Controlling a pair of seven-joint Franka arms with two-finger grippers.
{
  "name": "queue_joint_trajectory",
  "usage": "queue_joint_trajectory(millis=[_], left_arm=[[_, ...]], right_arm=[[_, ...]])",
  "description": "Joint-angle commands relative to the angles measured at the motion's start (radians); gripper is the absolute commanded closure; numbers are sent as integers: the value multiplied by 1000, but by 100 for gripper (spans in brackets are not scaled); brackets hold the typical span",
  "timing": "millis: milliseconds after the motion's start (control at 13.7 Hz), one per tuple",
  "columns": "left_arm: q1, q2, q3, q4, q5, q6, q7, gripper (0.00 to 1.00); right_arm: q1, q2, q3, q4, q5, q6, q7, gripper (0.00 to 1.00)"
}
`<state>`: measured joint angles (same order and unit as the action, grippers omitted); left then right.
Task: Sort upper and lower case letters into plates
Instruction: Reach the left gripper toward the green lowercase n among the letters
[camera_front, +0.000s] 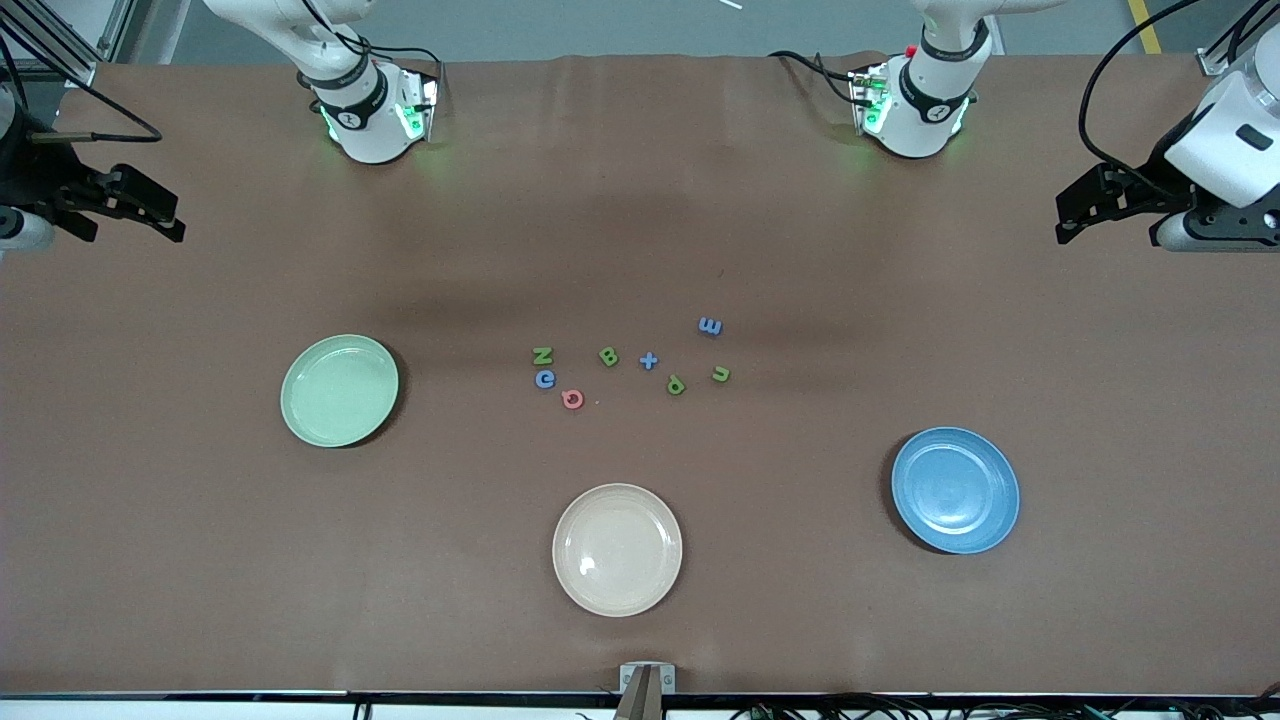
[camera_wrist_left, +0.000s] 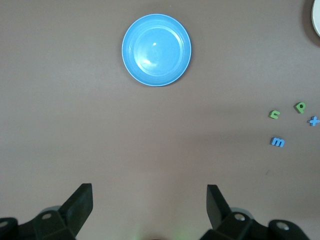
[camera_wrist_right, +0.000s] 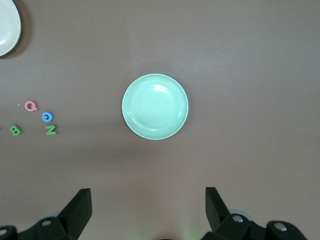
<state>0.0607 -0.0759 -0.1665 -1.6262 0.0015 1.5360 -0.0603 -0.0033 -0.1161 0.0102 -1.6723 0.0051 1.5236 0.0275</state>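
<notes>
Eight small letters lie mid-table: green N (camera_front: 542, 355), blue c (camera_front: 545, 379), red Q (camera_front: 572, 399), green B (camera_front: 608, 356), blue t (camera_front: 649, 361), green P (camera_front: 676, 384), green n (camera_front: 720, 374), blue m (camera_front: 709, 326). The mint green plate (camera_front: 339, 390) sits toward the right arm's end, the blue plate (camera_front: 955, 490) toward the left arm's end; both are empty. My right gripper (camera_front: 170, 222) hangs open and empty over its end of the table, looking down on the green plate (camera_wrist_right: 155, 106). My left gripper (camera_front: 1065, 225) hangs open and empty over the opposite end, above the blue plate (camera_wrist_left: 156, 50).
An empty cream-beige plate (camera_front: 617, 549) lies nearer the front camera than the letters. The two arm bases stand at the table's back edge. Brown tabletop surrounds the plates and letters.
</notes>
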Motion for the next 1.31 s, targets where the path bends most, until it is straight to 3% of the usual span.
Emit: queue_joint_trajectory(millis=[0,364,583,947,1238], left_arm=[[7,11,-2,26,0,-30,-9,0],[-10,18,-13,34,51,-40,-10,0],[-48,83,-48,23,29,-31,-50,0],[-154,255,-126,-1,37,185,-319,0],[-263,375,-127,-87,57,438,-628,0]], right_arm=[[-14,-27,10,-30,-13,12,-14,0],[-12,-27,10,-30,-11,12,-14,0],[-14,-27,10,-30,-11,10,-14,0],[-14,-25,10,-29,-11,6,-14,0],[-14,-24,10,-18,-11,-10,-12,0]])
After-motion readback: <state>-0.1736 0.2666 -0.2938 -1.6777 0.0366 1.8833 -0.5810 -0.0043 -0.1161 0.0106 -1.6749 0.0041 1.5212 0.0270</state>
